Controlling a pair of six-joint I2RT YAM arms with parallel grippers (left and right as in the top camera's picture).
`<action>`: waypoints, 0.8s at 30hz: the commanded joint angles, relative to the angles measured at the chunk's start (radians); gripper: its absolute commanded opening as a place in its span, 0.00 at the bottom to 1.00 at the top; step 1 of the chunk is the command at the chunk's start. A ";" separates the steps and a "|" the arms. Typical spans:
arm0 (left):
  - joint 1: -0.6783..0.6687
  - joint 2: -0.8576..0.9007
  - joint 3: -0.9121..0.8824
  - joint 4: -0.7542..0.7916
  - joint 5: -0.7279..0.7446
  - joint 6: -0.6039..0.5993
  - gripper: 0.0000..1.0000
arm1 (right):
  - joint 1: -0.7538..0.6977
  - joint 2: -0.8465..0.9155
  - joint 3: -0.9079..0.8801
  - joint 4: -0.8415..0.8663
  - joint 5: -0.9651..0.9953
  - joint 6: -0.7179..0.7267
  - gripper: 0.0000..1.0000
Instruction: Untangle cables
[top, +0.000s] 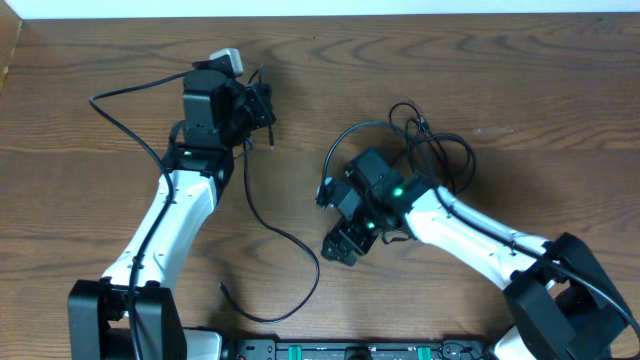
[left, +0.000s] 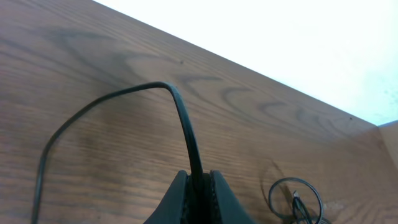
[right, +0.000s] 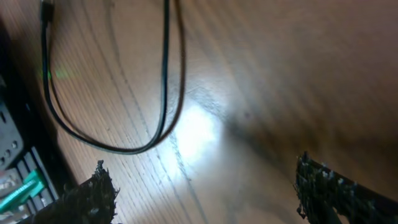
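My left gripper (top: 258, 108) (left: 200, 186) is shut on a thin black cable (left: 185, 121). In the left wrist view the cable rises from between the fingers and bends away to the left. From above, that cable (top: 262, 222) trails down the table and curls into a loop, with a free end near the front. A tangle of black cable loops (top: 425, 145) (left: 296, 199) lies right of centre. My right gripper (top: 338, 248) (right: 208, 190) hovers open above bare wood, just right of the long cable's loop (right: 124, 144), with nothing between its fingers.
A thicker black arm wire (top: 120, 95) arcs out to the left of the left arm. A strip of equipment (top: 350, 350) (right: 12, 180) runs along the table's front edge. The table's far edge (left: 261, 71) meets a white wall.
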 joint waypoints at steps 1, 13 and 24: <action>0.032 -0.007 0.008 0.004 -0.013 -0.039 0.08 | 0.057 0.003 -0.013 0.024 0.056 -0.011 0.91; 0.053 -0.007 0.008 -0.004 -0.012 -0.229 0.08 | 0.196 0.003 -0.010 0.057 0.261 0.013 0.81; 0.053 -0.007 0.008 -0.046 -0.013 -0.241 0.08 | 0.271 0.196 0.206 -0.108 0.324 -0.010 0.71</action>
